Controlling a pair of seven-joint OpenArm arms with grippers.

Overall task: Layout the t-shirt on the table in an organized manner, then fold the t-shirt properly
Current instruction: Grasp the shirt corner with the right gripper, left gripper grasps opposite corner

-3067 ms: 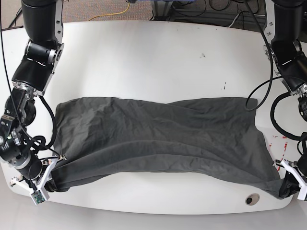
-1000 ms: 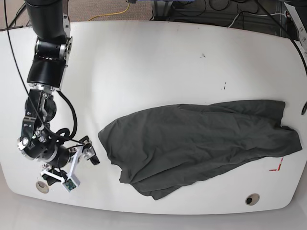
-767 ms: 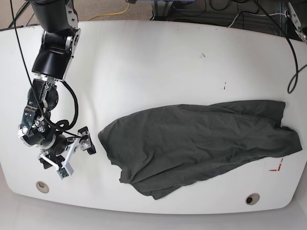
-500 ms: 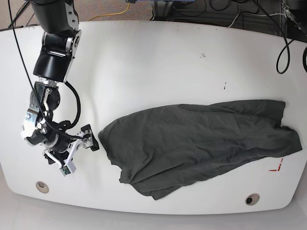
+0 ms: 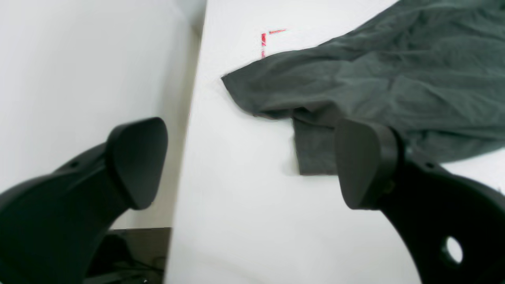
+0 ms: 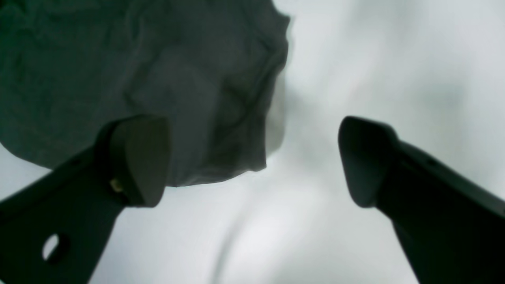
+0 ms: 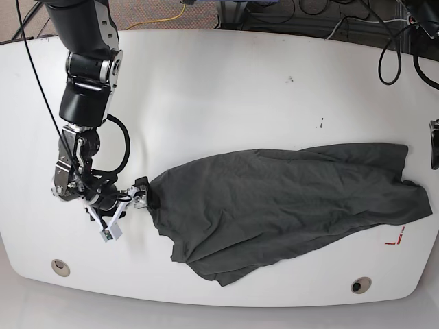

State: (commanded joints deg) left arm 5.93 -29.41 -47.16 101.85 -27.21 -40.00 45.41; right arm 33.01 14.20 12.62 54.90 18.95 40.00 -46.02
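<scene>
Base view: white table (image 7: 226,96), crumpled t-shirt (image 7: 288,205), cables beyond.

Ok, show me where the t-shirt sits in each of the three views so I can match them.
Base: the t-shirt spreads across the table's near right half, right claw at its left tip.
Left wrist: upper right, beyond the open claw.
Right wrist: upper left, behind the open claw's left finger.
Shared landmark: red tape mark, base and left wrist only.

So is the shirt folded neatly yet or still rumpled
Still rumpled: the t-shirt lies in a wrinkled, lopsided heap with overlapping layers, no clean folds.
</scene>
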